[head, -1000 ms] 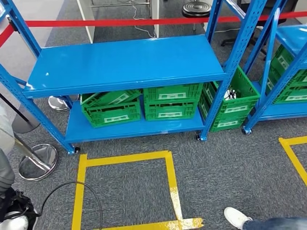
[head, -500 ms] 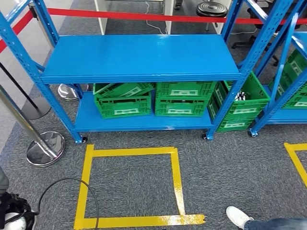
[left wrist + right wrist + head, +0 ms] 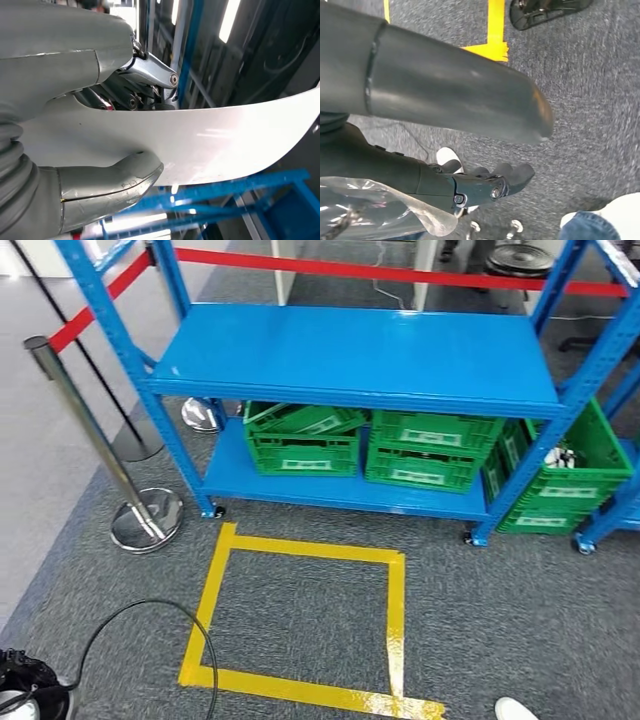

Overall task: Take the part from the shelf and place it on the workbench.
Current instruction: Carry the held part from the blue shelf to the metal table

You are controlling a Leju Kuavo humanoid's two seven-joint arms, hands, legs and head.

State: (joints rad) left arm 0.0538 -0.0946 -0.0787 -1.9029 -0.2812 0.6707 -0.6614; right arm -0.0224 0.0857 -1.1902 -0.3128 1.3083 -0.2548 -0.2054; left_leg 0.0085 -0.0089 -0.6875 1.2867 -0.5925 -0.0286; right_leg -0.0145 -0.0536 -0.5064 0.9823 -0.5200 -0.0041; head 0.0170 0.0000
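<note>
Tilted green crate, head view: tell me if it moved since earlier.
No. The tilted crate stays atop the lower crate under the shelf; the camera shifted.

A yellow tape square (image 3: pixel 395 585) is marked on grey carpet (image 3: pixel 498 620) in front of the rack. 3 stacks of green crates (image 3: pixel 303 438) sit low down: 2 side by side, a third (image 3: pixel 562 472) off to the right holding something black and white. A chrome stanchion (image 3: pixel 90 435) stands at the left on a round base, with a red belt (image 3: pixel 362 270) stretched behind. A black cable (image 3: pixel 151 608) loops over the carpet. A white shoe (image 3: pixel 515 708) pokes in at the lower edge, and blue jeans (image 3: pixel 586 226) show in the right wrist view.
</note>
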